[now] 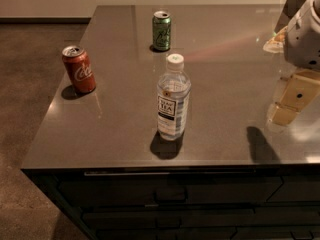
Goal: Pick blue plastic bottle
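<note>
The blue plastic bottle (173, 101) stands upright on the dark counter (225, 49), near its front edge and about midway across, with its white cap on. The gripper (294, 100) hangs over the counter at the right edge of view, well apart from the bottle. It is fully open and holds nothing. A red cola can (78, 69) stands to the left, and a green can (161, 31) stands farther back.

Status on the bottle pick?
Tool right of tea bottle, apart. Bottle upright, capped. Cola can left, green can behind; neither between.
</note>
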You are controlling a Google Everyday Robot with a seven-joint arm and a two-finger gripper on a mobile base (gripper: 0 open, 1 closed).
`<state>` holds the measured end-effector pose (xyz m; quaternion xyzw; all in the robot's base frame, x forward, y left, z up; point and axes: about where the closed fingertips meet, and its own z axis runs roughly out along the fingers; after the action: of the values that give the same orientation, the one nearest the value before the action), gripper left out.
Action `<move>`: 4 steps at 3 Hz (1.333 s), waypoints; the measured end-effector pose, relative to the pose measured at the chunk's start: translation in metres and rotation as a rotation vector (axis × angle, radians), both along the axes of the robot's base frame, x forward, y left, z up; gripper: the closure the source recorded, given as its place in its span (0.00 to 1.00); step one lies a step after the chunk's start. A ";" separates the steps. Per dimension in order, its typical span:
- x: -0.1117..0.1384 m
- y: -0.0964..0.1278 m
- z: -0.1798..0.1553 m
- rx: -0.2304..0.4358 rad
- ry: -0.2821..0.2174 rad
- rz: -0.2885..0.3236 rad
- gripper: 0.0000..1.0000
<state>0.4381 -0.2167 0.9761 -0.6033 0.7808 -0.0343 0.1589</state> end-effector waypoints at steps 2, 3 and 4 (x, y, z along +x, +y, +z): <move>0.001 0.002 0.002 0.014 -0.005 0.004 0.00; 0.005 0.014 -0.007 0.100 0.013 0.040 0.00; 0.011 0.053 -0.021 0.254 0.039 0.138 0.00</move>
<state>0.4488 -0.1638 0.9551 -0.6311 0.7385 0.0874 0.2207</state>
